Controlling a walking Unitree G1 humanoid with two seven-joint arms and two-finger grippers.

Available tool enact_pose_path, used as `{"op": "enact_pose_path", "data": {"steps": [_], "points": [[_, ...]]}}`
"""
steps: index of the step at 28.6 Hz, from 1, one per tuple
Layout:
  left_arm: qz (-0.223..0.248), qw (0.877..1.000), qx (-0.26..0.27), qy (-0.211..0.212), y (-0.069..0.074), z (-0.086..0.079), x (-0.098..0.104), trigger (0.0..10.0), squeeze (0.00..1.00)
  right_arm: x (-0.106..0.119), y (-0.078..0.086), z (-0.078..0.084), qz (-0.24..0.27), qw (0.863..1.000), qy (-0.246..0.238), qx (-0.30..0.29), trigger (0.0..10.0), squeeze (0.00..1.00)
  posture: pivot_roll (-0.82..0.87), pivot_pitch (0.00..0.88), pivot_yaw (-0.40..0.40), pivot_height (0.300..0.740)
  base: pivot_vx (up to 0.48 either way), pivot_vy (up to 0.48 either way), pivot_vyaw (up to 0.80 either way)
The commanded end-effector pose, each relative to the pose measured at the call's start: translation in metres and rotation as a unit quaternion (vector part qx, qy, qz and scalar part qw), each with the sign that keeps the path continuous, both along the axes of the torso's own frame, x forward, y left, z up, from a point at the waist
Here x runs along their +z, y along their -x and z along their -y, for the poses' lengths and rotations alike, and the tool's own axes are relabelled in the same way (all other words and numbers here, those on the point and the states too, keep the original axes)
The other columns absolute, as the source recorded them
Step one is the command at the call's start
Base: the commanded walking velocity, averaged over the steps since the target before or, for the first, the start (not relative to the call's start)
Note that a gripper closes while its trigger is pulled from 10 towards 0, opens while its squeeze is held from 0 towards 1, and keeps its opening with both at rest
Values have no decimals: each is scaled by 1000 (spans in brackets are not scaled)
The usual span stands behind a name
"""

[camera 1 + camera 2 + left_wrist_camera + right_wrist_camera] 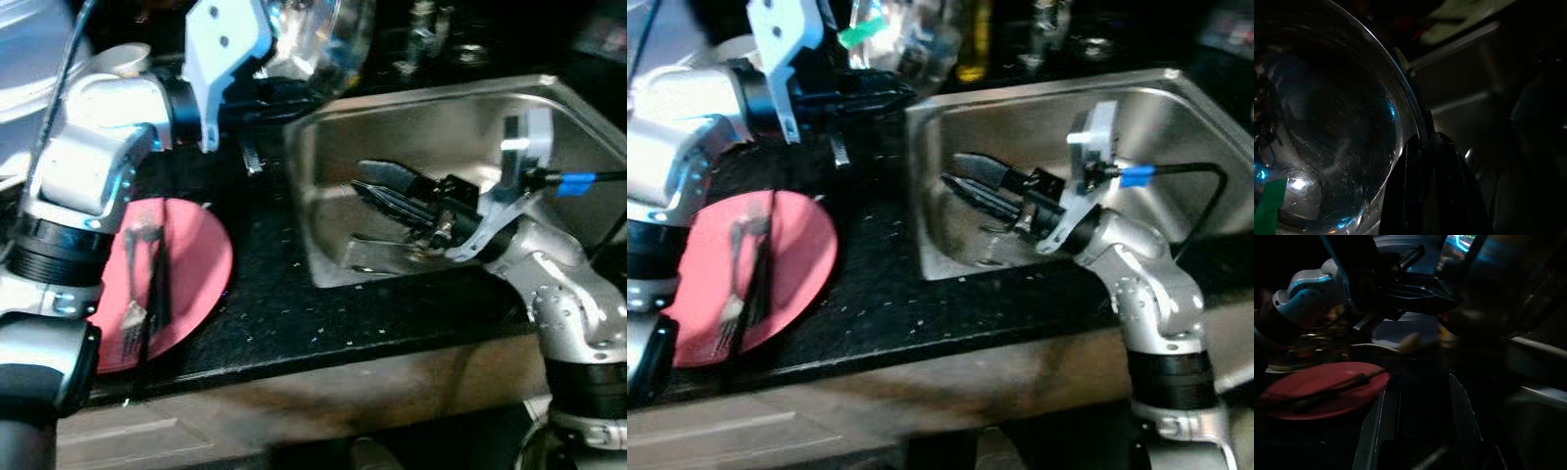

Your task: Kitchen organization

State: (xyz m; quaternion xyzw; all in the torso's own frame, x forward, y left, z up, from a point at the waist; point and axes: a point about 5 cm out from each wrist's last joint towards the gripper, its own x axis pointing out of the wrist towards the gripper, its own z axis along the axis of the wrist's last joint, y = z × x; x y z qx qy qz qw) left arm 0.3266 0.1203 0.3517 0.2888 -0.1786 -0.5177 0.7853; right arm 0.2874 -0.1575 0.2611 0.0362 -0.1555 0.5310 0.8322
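Pink plate [186, 274]; left pincer [294, 98] grips glass bowl [328, 39]; right pincer [377, 186] wide open.

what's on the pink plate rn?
On the pink plate: a fork and a dark utensil beside it, side by side. The left arm covers the plate's left edge, so anything there is hidden.

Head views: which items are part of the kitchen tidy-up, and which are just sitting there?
In play:
- glass bowl, at the left claw
- sink, right claw over it
- pink plate with fork

Lying about:
- black counter
- clutter behind
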Motion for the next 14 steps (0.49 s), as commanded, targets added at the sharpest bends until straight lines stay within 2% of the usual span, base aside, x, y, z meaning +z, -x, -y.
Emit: {"op": "enact_pose_path", "data": {"steps": [1, 8, 11, 14], "points": [[10, 1000, -10, -9, 3, 0, 1, 10000, 0, 0, 0, -3, 1, 1000, 5, 2, 10000, 0, -21, 115, 23, 740, 0, 0, -800], [-15, 999, -8, -40, -1, -1, -16, 10000, 0, 1, -2, 0, 3, 1000, 6, -11, 10000, 0, -23, 114, 23, 740, 0, 0, -71], [-49, 996, -22, -69, -3, 0, -36, 10000, 0, 1, -2, 1, 5, 1000, 6, -15, 10000, 0, -24, 112, 28, 740, 0, 0, 0], [-64, 994, -33, -79, -4, 2, -46, 10000, 0, 2, -2, 1, 6, 1000, 5, -17, 10000, 0, -24, 111, 29, 740, 0, 0, 0]]}}
